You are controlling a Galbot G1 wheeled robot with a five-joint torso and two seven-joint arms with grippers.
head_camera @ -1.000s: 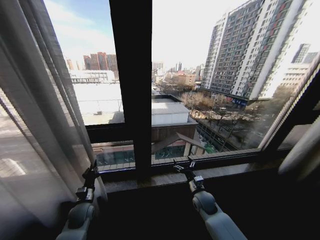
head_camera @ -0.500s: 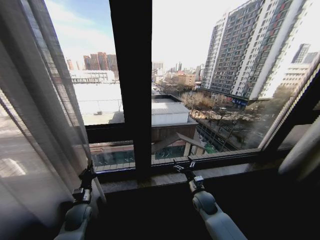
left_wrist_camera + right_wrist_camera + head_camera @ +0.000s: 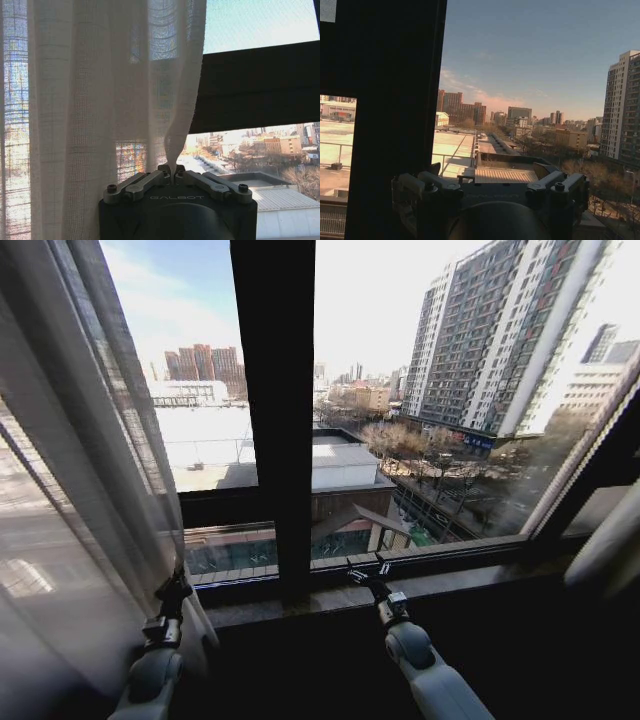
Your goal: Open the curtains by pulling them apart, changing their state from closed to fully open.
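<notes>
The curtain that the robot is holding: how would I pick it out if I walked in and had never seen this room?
Find the wide black window frame post in the middle of the window, then look to its left. There hangs the curtain, a sheer, pleated cream panel with daylight showing through. The left gripper pinches its edge, unlike the paler fabric at the far right.

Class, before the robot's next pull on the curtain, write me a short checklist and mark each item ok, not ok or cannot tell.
1. Left gripper shut on the curtain edge: ok.
2. Fabric pinched, not just touching: ok in the left wrist view.
3. Right gripper free of fabric: ok, open near the window sill.
4. Glass uncovered beside the black frame bar: ok.
5. Curtains fully open: cannot tell; sheer panel covers the left side.
</notes>
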